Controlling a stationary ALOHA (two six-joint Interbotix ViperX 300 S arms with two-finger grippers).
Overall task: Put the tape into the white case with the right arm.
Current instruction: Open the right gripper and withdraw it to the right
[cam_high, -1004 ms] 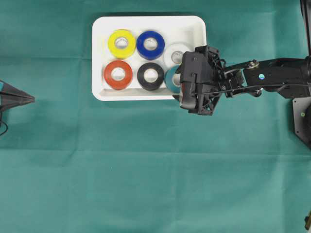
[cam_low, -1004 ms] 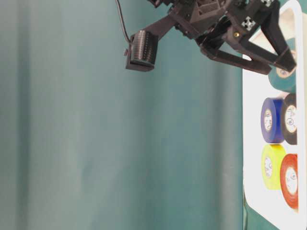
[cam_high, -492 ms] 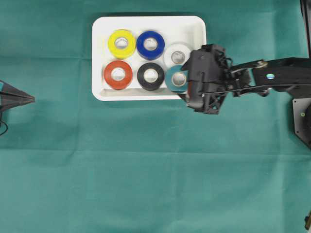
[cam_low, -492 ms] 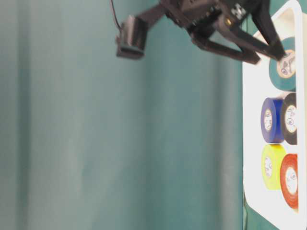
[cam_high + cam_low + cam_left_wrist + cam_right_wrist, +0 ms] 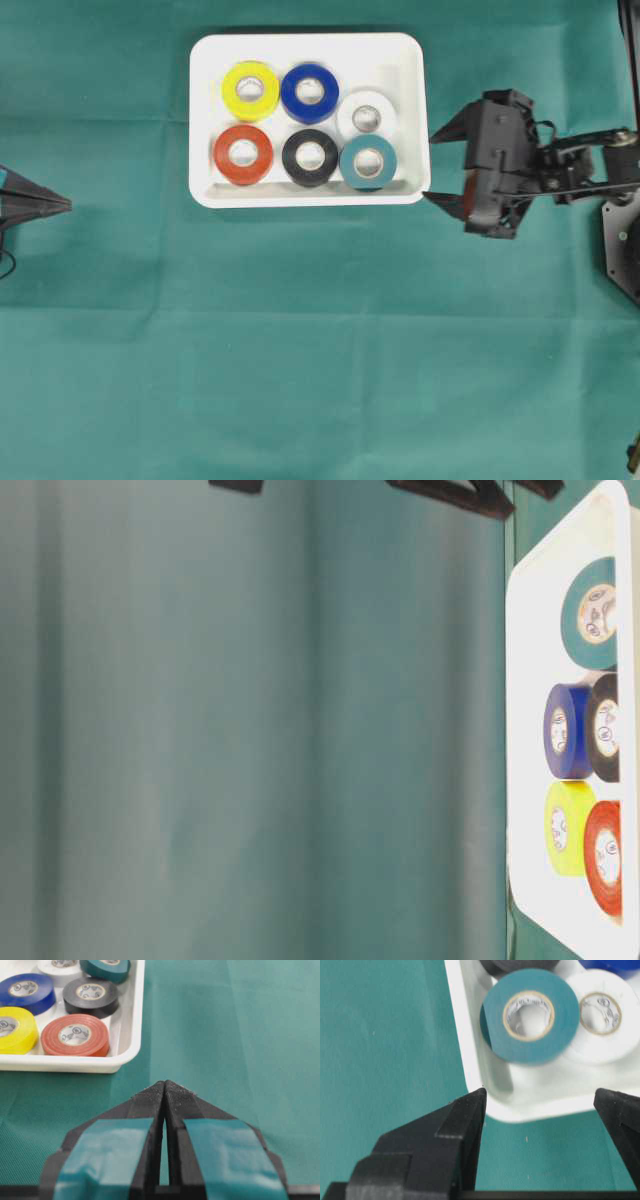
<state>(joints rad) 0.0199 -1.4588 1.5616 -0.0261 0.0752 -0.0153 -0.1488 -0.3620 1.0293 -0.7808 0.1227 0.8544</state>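
The white case [image 5: 300,43] sits at the back middle of the green cloth and holds several tape rolls. The teal tape [image 5: 368,163] lies flat in the case's near right corner, against the white roll [image 5: 366,115]. Just right of the case's right rim, my right gripper [image 5: 430,167] stands open and empty. In the right wrist view the teal tape [image 5: 530,1015] lies beyond the gap of my right gripper [image 5: 540,1092], past the case's rim [image 5: 460,1035]. My left gripper [image 5: 66,204] is shut at the far left edge, with nothing in it [image 5: 164,1084].
Yellow [image 5: 250,90], blue [image 5: 309,92], red [image 5: 243,153] and black [image 5: 310,156] rolls fill the rest of the case. The right arm's base [image 5: 620,240] stands at the right edge. Green cloth covers the table all round.
My right gripper has drawn back to the right, off the case, with its jaws apart. The teal tape stays lying in the case. The left gripper has not moved.
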